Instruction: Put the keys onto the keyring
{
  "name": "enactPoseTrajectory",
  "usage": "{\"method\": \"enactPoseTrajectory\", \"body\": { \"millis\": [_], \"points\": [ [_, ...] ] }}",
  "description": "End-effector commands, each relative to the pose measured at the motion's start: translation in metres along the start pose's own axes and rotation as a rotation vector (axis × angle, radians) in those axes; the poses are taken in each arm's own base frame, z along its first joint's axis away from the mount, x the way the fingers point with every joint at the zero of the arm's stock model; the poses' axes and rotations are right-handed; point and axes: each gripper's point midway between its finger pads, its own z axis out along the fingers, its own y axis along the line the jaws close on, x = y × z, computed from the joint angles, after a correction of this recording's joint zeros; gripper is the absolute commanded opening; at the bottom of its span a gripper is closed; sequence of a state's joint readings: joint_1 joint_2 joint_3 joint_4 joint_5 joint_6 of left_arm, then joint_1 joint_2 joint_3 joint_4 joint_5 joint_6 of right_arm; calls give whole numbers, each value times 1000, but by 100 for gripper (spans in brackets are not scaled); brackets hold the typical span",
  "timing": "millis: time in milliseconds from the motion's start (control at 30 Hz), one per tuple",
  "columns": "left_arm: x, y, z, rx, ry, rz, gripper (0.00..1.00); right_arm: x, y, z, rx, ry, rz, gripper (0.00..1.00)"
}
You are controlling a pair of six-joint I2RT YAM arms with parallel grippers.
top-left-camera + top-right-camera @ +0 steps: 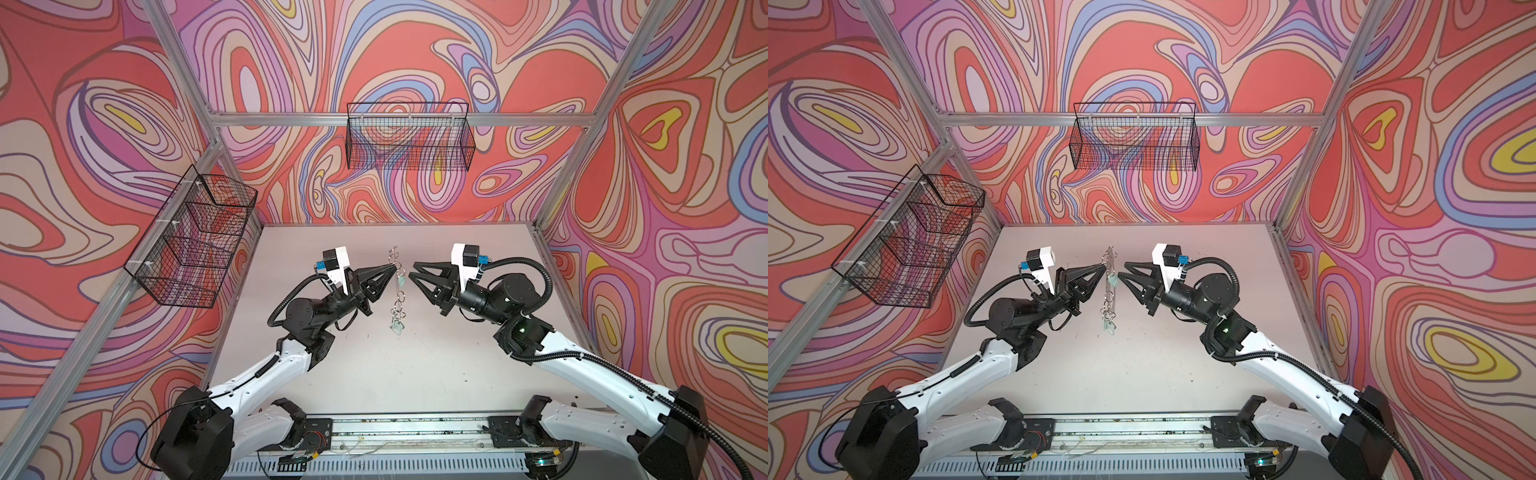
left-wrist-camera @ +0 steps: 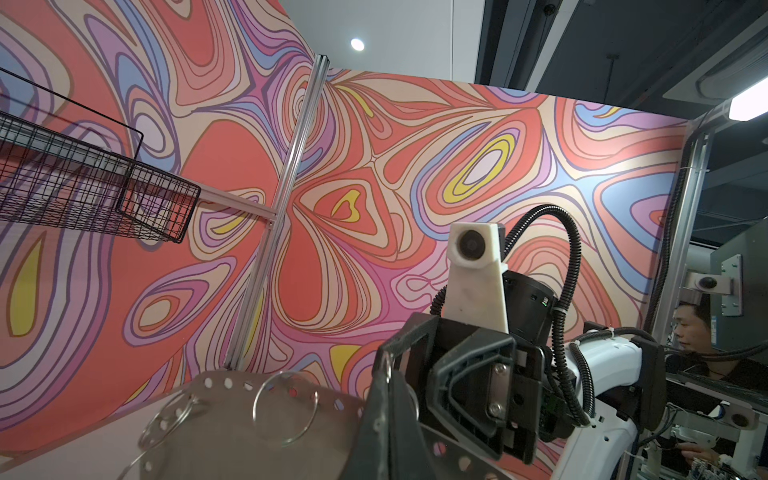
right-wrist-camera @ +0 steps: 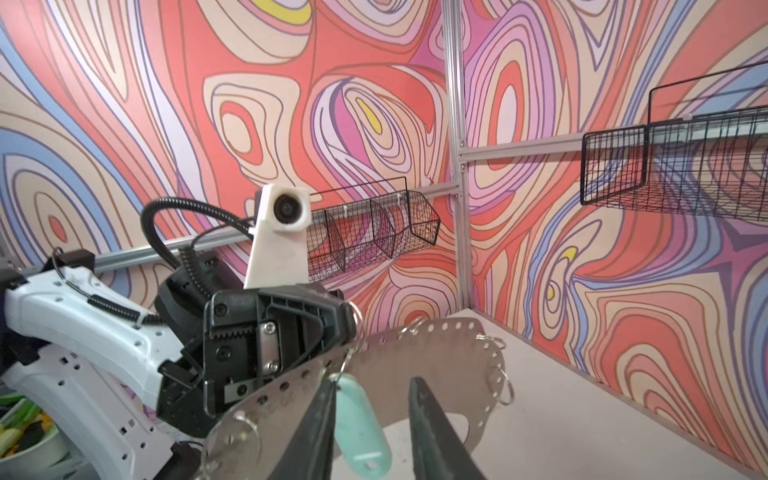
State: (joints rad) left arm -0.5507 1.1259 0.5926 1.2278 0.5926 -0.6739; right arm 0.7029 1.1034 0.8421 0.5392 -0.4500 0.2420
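The keyring (image 1: 397, 291) (image 1: 1108, 291), a thin brownish-grey metal plate with wire loops on its rim, stands on edge above the table in both top views. My left gripper (image 1: 392, 270) (image 2: 388, 376) is shut on its rim. In the right wrist view the plate (image 3: 436, 357) faces me. A mint-blue key tag (image 3: 361, 419) hangs from a small ring on it. The tag lies just beyond the spread fingers of my right gripper (image 3: 372, 397) (image 1: 411, 273), close to one finger (image 3: 322, 409). A second pale tag (image 1: 397, 327) dangles at the plate's lower end.
A black wire basket (image 1: 409, 137) hangs on the back wall and a divided one (image 1: 195, 241) on the left wall. The pale table (image 1: 457, 357) lies below both grippers. A person (image 2: 692, 332) sits outside the cell.
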Motion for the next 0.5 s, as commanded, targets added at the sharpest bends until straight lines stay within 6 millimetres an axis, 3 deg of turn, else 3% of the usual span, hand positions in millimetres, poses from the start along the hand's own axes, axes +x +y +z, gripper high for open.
{"method": "enactPoseTrajectory", "body": {
  "millis": [0,467],
  "points": [
    [-25,-18,-3,42,-90,64,0,-20,10,2,-120,-76,91,31],
    [-25,-19,-2,50,-87,73,0,-15,13,21,-216,-58,155,30]
  ]
}}
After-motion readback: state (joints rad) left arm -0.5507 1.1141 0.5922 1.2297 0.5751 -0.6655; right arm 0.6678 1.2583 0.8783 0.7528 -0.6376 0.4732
